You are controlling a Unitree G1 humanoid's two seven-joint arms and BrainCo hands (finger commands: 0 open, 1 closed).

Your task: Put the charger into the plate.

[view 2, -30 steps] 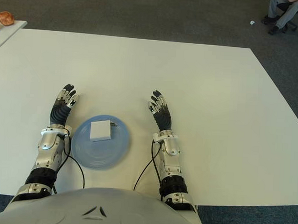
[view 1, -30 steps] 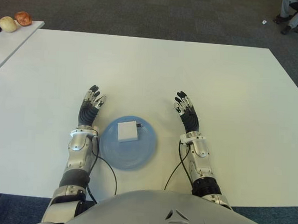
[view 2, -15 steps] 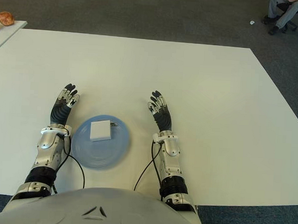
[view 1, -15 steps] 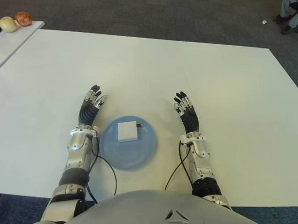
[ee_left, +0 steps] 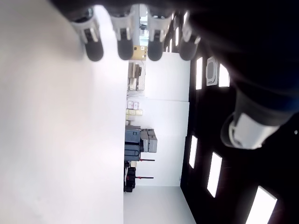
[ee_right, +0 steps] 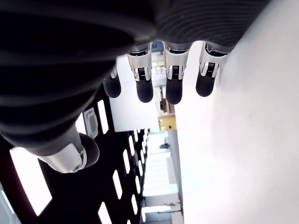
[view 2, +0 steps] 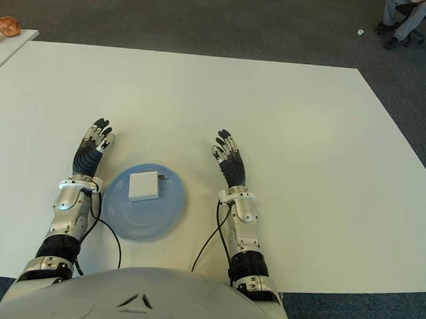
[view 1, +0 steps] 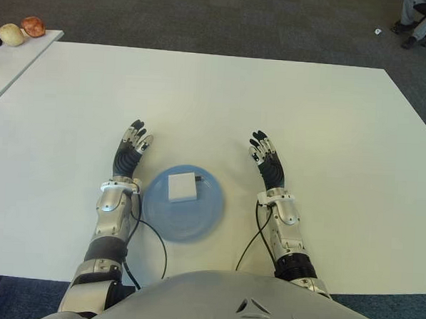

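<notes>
**Charger sits in the plate**

From the head views, the white charger point(view 1: 182, 186) lies in the blue plate point(view 1: 195, 226) on the white table point(view 1: 329, 123). The left hand point(view 1: 129, 155) and right hand point(view 1: 267, 164) flank it.

In each wrist view, the fingers point(ee_left: 123, 37) stretch straight out, holding nothing.

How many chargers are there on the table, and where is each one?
1. The white charger lies inside the blue plate, between the open left hand and the open right hand. No other is visible.
</notes>
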